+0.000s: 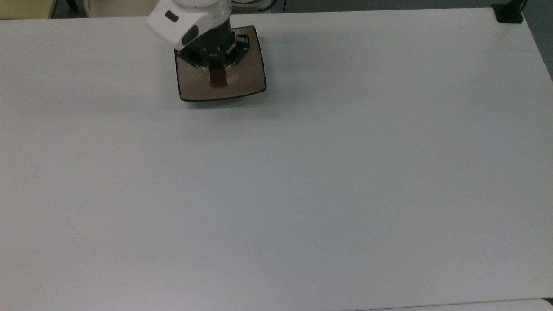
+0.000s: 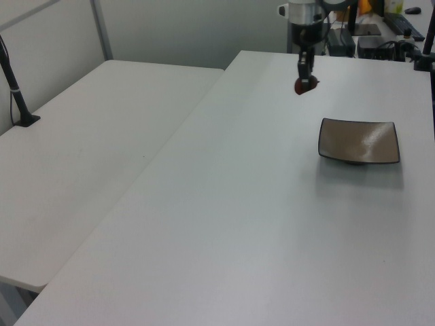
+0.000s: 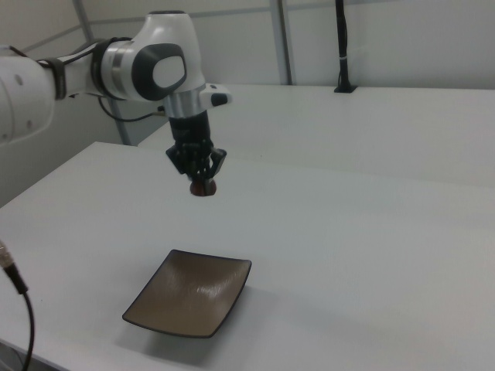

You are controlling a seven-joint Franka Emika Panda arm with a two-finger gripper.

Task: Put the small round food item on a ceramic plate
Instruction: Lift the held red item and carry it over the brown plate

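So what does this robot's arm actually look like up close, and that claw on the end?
The arm is glossy white with rounded shells and dark grey patches at its joints. A small white box with dark buttons juts from the wrist. Below sits a black round collar, then the gripper: black, with an open linkage frame studded with small screws. A thin black cable loops along the forearm to the wrist.

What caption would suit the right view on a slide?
Panda arm's tool holds the small reddish-brown food item in the air above the square tan ceramic plate on a white table.
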